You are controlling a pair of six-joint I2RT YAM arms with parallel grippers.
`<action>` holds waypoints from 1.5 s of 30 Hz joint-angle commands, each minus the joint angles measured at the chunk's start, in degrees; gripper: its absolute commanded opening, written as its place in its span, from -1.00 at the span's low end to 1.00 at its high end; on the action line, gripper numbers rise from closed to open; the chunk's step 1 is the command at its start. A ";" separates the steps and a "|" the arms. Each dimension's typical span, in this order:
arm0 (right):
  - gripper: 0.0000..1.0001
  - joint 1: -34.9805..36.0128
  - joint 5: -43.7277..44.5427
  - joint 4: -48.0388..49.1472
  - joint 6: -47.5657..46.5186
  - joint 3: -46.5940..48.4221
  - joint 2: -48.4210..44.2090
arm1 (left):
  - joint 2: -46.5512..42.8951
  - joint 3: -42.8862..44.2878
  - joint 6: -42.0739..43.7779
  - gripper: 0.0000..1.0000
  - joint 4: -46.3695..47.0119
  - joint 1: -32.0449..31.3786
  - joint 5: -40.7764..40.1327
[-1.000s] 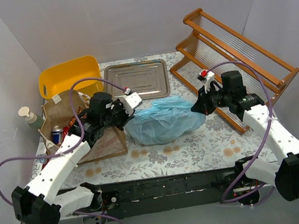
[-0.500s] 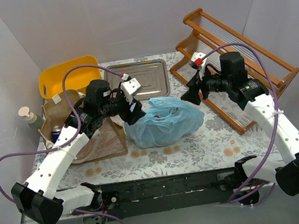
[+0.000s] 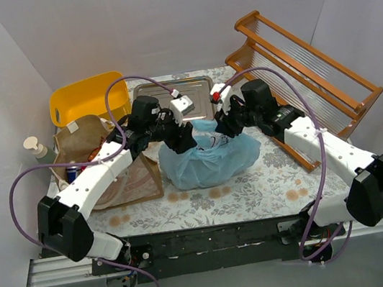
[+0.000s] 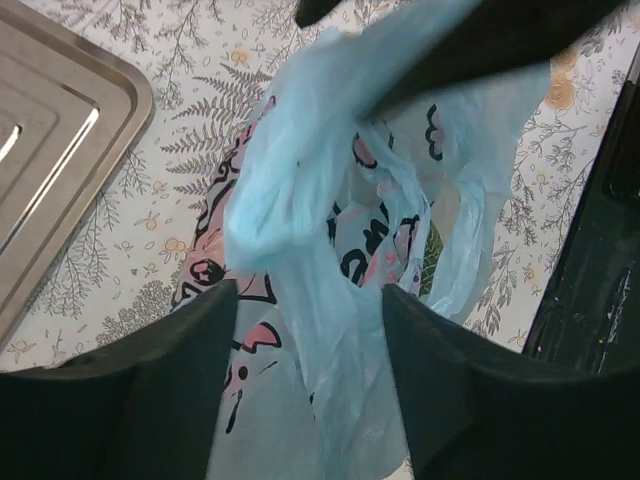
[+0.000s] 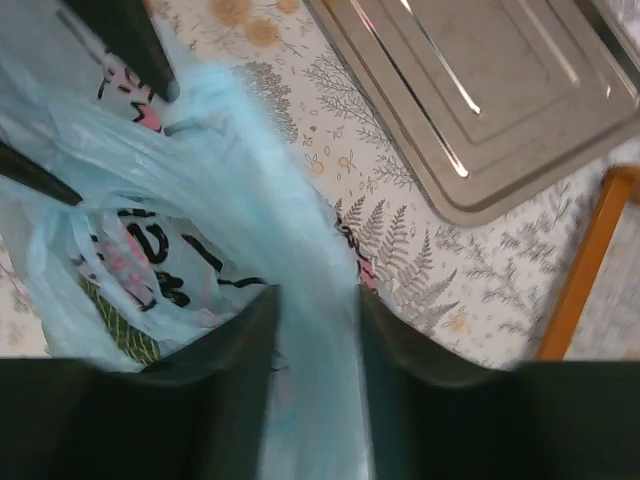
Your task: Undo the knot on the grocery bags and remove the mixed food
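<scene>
The brown paper bag (image 3: 136, 187) stands near the desk's left edge. The light blue bag (image 3: 208, 159) sits mid-desk, just in front of the steel tray (image 3: 197, 84). The left gripper (image 3: 180, 138) and right gripper (image 3: 223, 126) meet over its open top. The right fingers (image 5: 225, 400) are closing on a strand of plastic. The left fingers (image 4: 170, 390) straddle another strand, but I cannot tell if they pinch it. To take the open bag by its handles, I judge each should hold one and draw apart gently, or the thin film may tear. The bag is crinkly and translucent, with pink-and-black cartoon print. A green netted patch (image 4: 428, 262) shows inside.
</scene>
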 commanded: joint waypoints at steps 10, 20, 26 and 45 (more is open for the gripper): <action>-0.97 -9.23 3.74 5.86 6.44 7.30 -0.03 | 0.73 8.06 -0.92 -1.00 5.62 0.93 -7.75; -0.97 -15.57 -3.22 3.31 10.05 16.29 -5.37 | -6.55 19.94 1.27 -1.00 6.78 2.52 -18.40; -0.97 -15.75 -2.96 0.50 12.49 2.41 -15.04 | -20.96 3.44 3.64 -1.00 -0.08 2.43 -9.70; -0.97 -16.19 -7.35 0.93 15.75 0.63 -14.36 | -12.21 19.22 -4.96 0.57 -8.01 2.08 -0.40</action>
